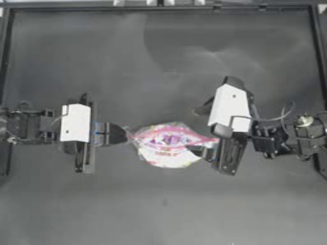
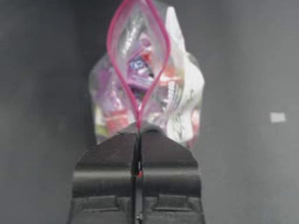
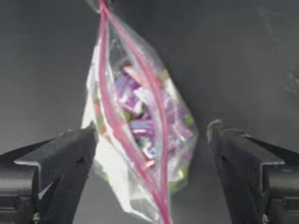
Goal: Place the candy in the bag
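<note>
From above, the bag (image 1: 169, 145) rests between both arms near the middle of the table (image 1: 159, 57), its pink-edged mouth spread into a slit. The left hand (image 1: 121, 134) grips the mouth's end nearest it; the right hand (image 1: 207, 153) sits at the opposite end.

The left wrist camera shows the left hand (image 2: 139, 131) clamped tight on the corner of the bag (image 2: 146, 87), where the pink strip meets.

The right wrist camera shows the right hand (image 3: 153, 135) spread apart, straddling the bag (image 3: 140, 127) without gripping. No loose candy is visible anywhere, so I judge the mouth is being held ready; next, the left hand must let go of the bag.
</note>
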Action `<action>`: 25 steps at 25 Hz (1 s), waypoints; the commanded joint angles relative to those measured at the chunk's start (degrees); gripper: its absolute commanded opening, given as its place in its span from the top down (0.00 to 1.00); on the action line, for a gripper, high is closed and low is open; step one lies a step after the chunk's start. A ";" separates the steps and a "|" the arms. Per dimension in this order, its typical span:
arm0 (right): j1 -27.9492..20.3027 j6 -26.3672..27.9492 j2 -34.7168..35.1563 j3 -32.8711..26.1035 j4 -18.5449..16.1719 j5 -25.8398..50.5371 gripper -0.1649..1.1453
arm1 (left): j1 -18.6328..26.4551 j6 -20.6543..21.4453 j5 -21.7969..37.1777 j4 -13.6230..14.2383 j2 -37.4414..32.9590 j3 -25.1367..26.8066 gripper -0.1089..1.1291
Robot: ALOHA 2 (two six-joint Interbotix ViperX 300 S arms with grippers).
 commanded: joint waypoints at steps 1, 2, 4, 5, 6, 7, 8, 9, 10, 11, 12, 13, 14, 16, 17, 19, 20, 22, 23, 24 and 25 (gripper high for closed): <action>0.09 0.09 -1.49 -0.88 -0.35 -0.18 0.10 | 0.18 0.09 -0.26 0.00 -0.18 -0.88 0.84; 0.09 0.09 -1.41 -0.97 -0.35 -0.35 0.10 | 0.26 0.09 -0.26 0.00 0.18 -0.97 0.80; 0.18 0.09 -1.41 -0.97 -0.35 -0.35 0.10 | 0.26 0.09 -0.35 0.09 0.88 -1.23 0.66; 0.09 0.09 -1.32 -0.97 -0.35 -0.35 0.10 | 0.26 0.09 -0.44 0.00 1.23 -1.41 0.57; 0.09 0.00 -1.23 -0.97 -0.35 -0.18 0.10 | 0.26 0.00 -0.62 0.00 1.58 -1.49 0.46; 0.09 0.09 -1.23 -0.97 -0.35 -0.18 0.10 | 0.26 -0.18 -0.79 -0.18 2.02 -1.58 0.33; 0.09 0.09 -1.23 -0.97 -0.35 -0.18 0.10 | 0.18 -0.35 -1.05 -0.18 2.29 -1.76 0.22; 0.09 0.09 -1.14 -1.05 -0.35 -0.35 0.10 | 0.26 -0.35 -1.23 -0.18 2.64 -1.85 0.12; 0.09 0.09 -1.23 -1.05 -0.35 -0.35 0.10 | 0.26 -0.44 -1.32 -0.18 2.81 -2.02 0.06; 0.09 0.09 -1.14 -1.05 -0.26 -0.35 0.10 | 0.26 -0.44 -1.32 -0.18 2.99 -2.20 0.03; 0.18 0.09 -1.23 -1.05 -0.35 -0.18 0.10 | 0.26 -0.44 -1.32 -0.18 2.99 -2.29 0.06; 0.18 0.00 -1.23 -1.05 -0.35 -0.35 0.10 | 0.26 -0.44 -1.32 -0.18 2.99 -2.37 0.09; 0.18 0.00 -1.14 -0.97 -0.35 -0.18 0.10 | 0.26 -0.44 -1.32 -0.18 2.99 -2.37 0.12; 0.26 -0.09 -1.14 -0.97 -0.35 -0.18 0.10 | 0.53 -0.44 -1.32 -0.26 2.90 -2.37 0.12; 0.18 0.00 -1.23 -0.97 -0.35 -0.35 0.10 | 0.70 -0.44 -1.32 -0.26 2.81 -2.29 0.11; 0.26 -0.18 -1.23 -0.97 -0.35 -0.35 0.10 | 1.14 -0.44 -1.32 -0.26 2.72 -2.29 0.09; 0.26 -0.26 -1.23 -0.97 -0.35 -0.35 0.10 | 1.49 -0.44 -1.32 -0.26 2.55 -2.29 0.08; 0.26 -0.62 -1.23 -1.05 -0.35 -0.35 0.10 | 1.93 -0.35 -1.32 -0.26 2.20 -2.29 0.09; 0.26 -0.70 -1.23 -1.05 -0.35 -0.18 0.10 | 2.11 -0.35 -1.32 -0.26 1.93 -2.29 0.09; 0.26 -0.79 -1.23 -0.97 -0.53 -0.35 0.10 | 2.29 -0.26 -1.14 -0.26 1.49 -2.20 0.09; 0.26 -0.79 -1.23 -0.97 -0.88 -0.18 0.10 | 2.46 -0.26 -1.05 -0.26 1.05 -2.02 0.09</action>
